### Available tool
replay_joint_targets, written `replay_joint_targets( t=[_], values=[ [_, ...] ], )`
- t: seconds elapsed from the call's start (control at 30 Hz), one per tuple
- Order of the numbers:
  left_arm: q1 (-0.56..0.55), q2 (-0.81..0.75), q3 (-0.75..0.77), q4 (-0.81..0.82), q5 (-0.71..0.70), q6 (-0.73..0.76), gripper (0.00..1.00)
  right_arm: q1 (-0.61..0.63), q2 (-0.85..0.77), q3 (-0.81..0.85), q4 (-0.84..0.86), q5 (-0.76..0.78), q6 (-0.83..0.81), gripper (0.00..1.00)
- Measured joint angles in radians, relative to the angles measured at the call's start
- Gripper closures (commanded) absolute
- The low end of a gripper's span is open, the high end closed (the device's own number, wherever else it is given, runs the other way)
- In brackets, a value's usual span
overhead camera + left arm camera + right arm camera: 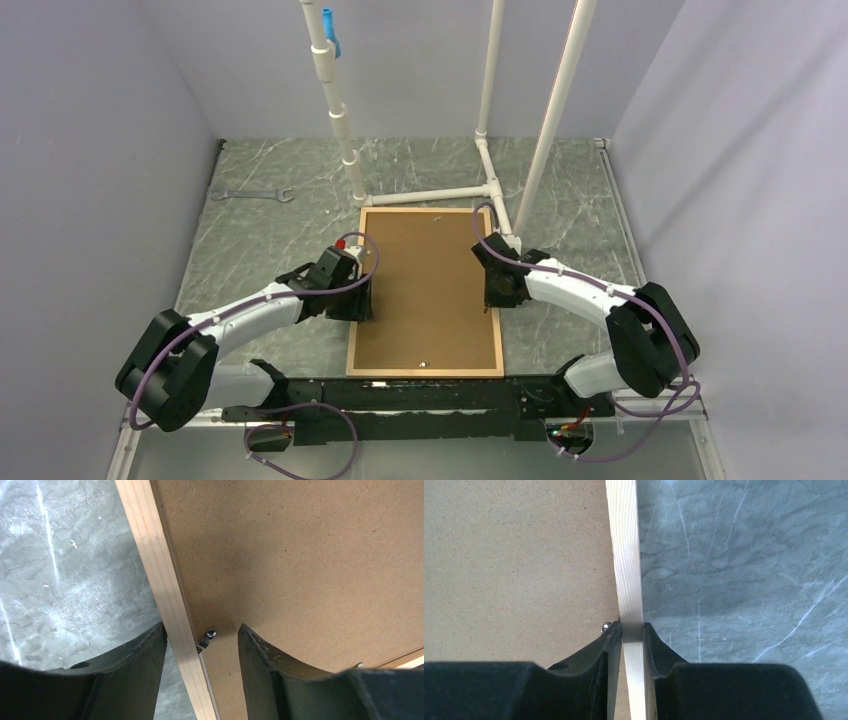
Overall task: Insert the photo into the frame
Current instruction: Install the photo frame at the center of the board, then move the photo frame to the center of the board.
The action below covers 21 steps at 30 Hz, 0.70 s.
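Note:
The frame (354, 300) of light wooden strips lies flat on the table, back side up, filled by a brown hardboard backing panel (428, 290). The photo is hidden from view. My left gripper (352, 300) is open and straddles the frame's left strip (165, 580), one finger (145, 650) outside it and the other over the panel, beside a small black retaining tab (207, 637). My right gripper (495, 292) is shut on the frame's right strip (626, 570), fingertips (614, 635) pinching the wood on both sides, next to a small metal tab (606, 626).
A white pipe structure (490, 130) stands behind the frame, its base pipe touching the frame's far right corner. A metal wrench (252, 194) lies at the far left. The grey marble tabletop (260, 250) is walled in on three sides.

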<state>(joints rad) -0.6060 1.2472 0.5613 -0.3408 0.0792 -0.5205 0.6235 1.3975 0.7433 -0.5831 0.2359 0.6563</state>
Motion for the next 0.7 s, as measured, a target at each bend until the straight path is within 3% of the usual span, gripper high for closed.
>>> replay_joint_targets(
  t=[0.13, 0.27, 0.4, 0.7],
  values=[
    [0.003, -0.003, 0.000, -0.002, 0.003, 0.000, 0.45, 0.002, 0.009, 0.010, -0.008, -0.005, -0.011, 1.00],
    [0.008, -0.014, -0.002, -0.011, 0.019, -0.005, 0.46, 0.002, 0.010, 0.013, -0.019, -0.016, -0.019, 0.68],
    [0.010, -0.026, -0.018, -0.010, 0.055, -0.023, 0.48, 0.000, 0.003, 0.013, -0.020, -0.053, -0.022, 0.53],
    [0.014, -0.146, -0.083, -0.069, 0.102, -0.095, 0.47, -0.005, -0.042, -0.003, -0.042, -0.173, -0.024, 0.49]
  ],
)
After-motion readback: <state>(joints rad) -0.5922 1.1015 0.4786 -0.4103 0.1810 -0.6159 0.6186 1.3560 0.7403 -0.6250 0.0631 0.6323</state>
